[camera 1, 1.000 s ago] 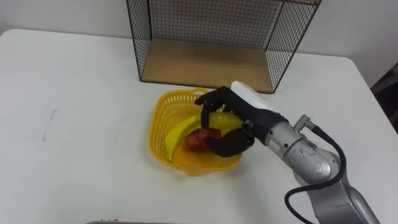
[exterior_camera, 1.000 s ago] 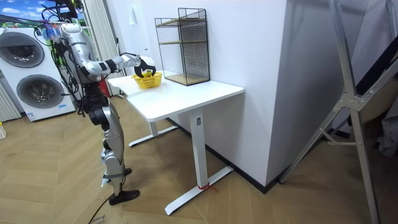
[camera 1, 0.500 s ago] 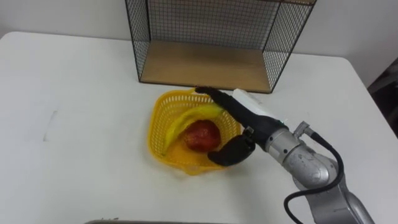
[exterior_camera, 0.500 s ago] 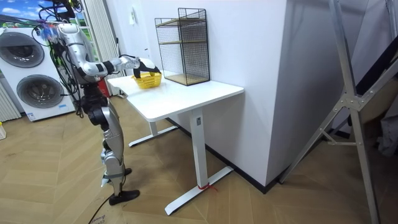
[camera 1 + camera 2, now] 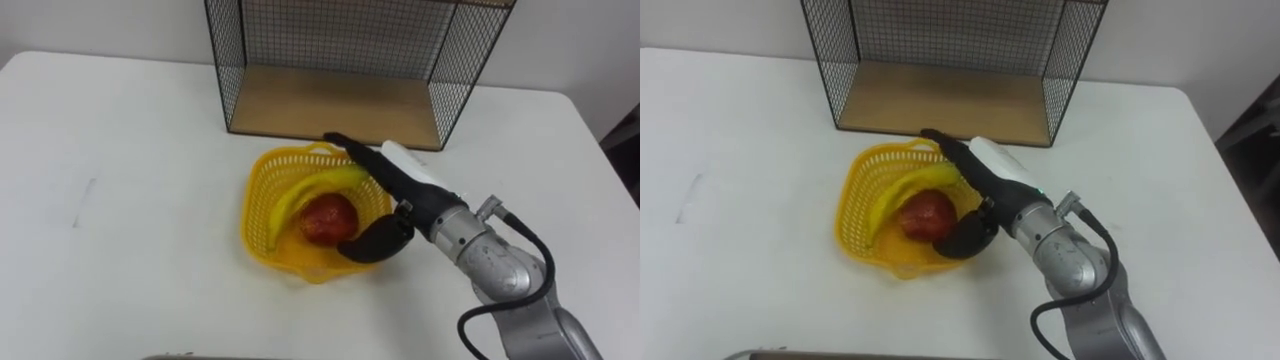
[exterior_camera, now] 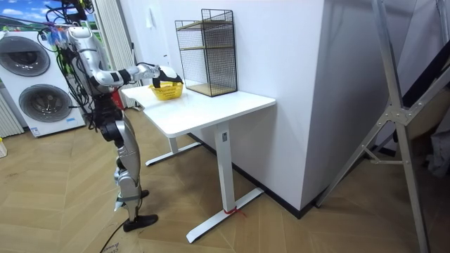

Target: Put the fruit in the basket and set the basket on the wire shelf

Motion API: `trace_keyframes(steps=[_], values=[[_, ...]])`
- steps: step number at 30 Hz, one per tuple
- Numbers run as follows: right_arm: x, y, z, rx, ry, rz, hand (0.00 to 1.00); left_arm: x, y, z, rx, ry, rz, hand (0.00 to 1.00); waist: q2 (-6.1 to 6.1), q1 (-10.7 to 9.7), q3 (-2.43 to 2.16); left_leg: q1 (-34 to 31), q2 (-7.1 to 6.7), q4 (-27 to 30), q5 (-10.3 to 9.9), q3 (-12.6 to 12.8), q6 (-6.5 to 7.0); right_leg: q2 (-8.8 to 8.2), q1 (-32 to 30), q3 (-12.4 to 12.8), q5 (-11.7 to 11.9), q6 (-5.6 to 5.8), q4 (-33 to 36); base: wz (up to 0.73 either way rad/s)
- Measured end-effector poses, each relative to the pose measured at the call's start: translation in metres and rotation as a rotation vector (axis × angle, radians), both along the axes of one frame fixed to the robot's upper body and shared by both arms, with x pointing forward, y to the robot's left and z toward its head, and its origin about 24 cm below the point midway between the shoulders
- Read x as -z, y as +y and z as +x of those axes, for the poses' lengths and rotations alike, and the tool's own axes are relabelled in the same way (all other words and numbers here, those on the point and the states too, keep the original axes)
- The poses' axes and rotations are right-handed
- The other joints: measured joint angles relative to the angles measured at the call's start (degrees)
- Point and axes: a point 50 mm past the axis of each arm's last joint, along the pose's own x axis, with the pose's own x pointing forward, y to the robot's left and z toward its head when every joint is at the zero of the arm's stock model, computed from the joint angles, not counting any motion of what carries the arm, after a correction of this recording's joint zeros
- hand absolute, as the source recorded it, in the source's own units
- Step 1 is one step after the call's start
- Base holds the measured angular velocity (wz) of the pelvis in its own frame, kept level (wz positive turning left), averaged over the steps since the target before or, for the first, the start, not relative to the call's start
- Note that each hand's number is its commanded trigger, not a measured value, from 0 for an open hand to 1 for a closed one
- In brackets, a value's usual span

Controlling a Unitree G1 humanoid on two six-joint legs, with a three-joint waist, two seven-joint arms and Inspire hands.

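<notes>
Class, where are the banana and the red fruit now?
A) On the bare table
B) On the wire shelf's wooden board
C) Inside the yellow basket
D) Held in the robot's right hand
C: the banana and the red fruit lie inside the yellow basket, which stands on the table before the wire shelf; the right hand is open.

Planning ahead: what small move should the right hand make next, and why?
Probably lift the open right hand up and away from the yellow plastic basket: the yellow banana and red apple lie inside, and nothing is held between its straight fingers and thumb.
</notes>
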Motion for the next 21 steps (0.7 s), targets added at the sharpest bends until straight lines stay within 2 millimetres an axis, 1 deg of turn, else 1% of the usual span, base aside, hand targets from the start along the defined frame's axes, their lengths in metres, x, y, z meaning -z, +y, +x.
trace_keyframes(steps=[1,2,4,5,6,7,9,10,12,13,14,16,18,19,21], values=[[0.000,-0.001,0.000,0.005,0.002,0.008,0.00,0.000,0.001,-0.002,-0.019,0.001,0.005,0.00,0.21,0.10,0.11,0.28,0.00,-0.03,0.00,0.00,0.00,0.00,0.21,0.00,0.00,0.00,-0.01,0.00],[0.000,-0.005,0.000,0.018,0.005,0.018,0.00,-0.001,0.003,-0.008,-0.055,0.009,0.016,0.00,0.60,0.37,0.08,0.53,0.00,-0.06,0.00,0.00,0.00,0.00,0.44,0.01,0.00,0.00,0.00,0.00],[0.001,-0.012,-0.001,0.058,0.006,0.036,0.00,-0.002,0.008,-0.018,-0.129,0.035,0.042,0.00,1.26,0.44,-0.23,0.54,0.00,-0.04,0.00,-0.05,0.00,-0.01,0.51,0.00,0.00,0.00,0.02,0.00],[0.002,-0.013,-0.002,0.068,0.006,0.042,0.00,-0.002,0.009,-0.021,-0.151,0.041,0.049,0.00,1.41,0.53,-0.28,0.54,0.00,-0.04,0.00,-0.07,0.00,-0.01,0.51,-0.03,0.00,0.00,0.02,0.00],[0.003,-0.017,-0.003,0.092,0.007,0.062,0.00,-0.003,0.011,-0.028,-0.204,0.059,0.065,0.00,1.60,0.77,-0.40,0.49,0.00,-0.05,0.00,-0.13,0.00,0.00,0.46,-0.02,0.00,0.00,0.02,0.00],[0.003,-0.018,-0.004,0.102,0.005,0.070,0.00,-0.004,0.013,-0.032,-0.228,0.070,0.076,0.00,1.61,0.73,-0.46,0.46,0.00,-0.04,0.00,-0.31,0.00,0.01,0.45,-0.02,0.00,0.00,0.00,0.00],[0.002,-0.027,-0.005,0.154,-0.007,0.104,0.00,-0.007,0.021,-0.046,-0.352,0.097,0.127,0.00,1.53,0.71,-0.53,0.02,-0.02,0.17,0.00,-0.58,0.00,0.03,0.19,-0.01,-0.01,0.01,-0.12,0.00],[0.002,-0.029,-0.005,0.169,-0.014,0.105,0.00,-0.009,0.022,-0.049,-0.384,0.102,0.141,0.00,1.31,0.70,-0.67,-0.06,-0.04,0.25,0.00,-0.64,0.00,0.03,0.16,0.01,-0.01,0.01,-0.12,0.03],[-0.002,-0.037,-0.004,0.219,-0.047,0.108,0.00,-0.014,0.031,-0.059,-0.503,0.124,0.208,0.00,1.24,0.56,-0.78,-0.16,-0.08,0.60,0.00,-0.66,0.00,0.02,0.22,0.10,-0.01,0.01,-0.11,0.04],[-0.005,-0.039,-0.004,0.231,-0.061,0.110,0.00,-0.016,0.034,-0.060,-0.524,0.130,0.226,0.00,1.21,0.60,-0.81,-0.17,-0.08,0.67,0.00,-0.70,0.00,0.01,0.26,0.11,-0.01,0.01,-0.10,0.00],[-0.010,-0.040,-0.004,0.248,-0.093,0.119,0.00,-0.019,0.040,-0.063,-0.556,0.147,0.266,0.00,1.27,0.60,-0.82,-0.13,-0.08,0.73,0.00,-0.66,0.00,0.02,0.33,0.19,-0.01,0.00,-0.11,0.00],[-0.013,-0.045,-0.004,0.283,-0.117,0.158,0.00,-0.026,0.052,-0.064,-0.605,0.155,0.339,0.00,1.46,0.61,-0.91,-0.06,-0.08,0.74,0.00,-0.89,0.00,0.01,0.48,0.20,0.01,-0.02,-0.06,0.00],[-0.014,-0.051,-0.005,0.324,-0.124,0.201,0.00,-0.038,0.068,-0.064,-0.644,0.156,0.450,0.00,2.00,0.44,-1.14,-0.01,-0.08,0.73,0.00,-0.83,0.00,0.00,0.54,0.19,0.01,-0.02,-0.02,0.00],[-0.013,-0.053,-0.006,0.335,-0.124,0.207,0.00,-0.041,0.072,-0.064,-0.664,0.149,0.478,0.00,2.15,0.33,-1.19,-0.03,-0.10,0.74,0.00,-0.82,0.00,0.00,0.56,0.17,0.01,-0.02,-0.01,0.00],[-0.012,-0.064,-0.010,0.392,-0.124,0.239,0.00,-0.055,0.085,-0.056,-0.729,0.108,0.596,0.00,2.81,0.06,-1.21,-0.19,-0.20,0.75,0.00,-1.04,0.01,-0.12,0.53,-0.28,0.00,0.00,0.07,0.06]])
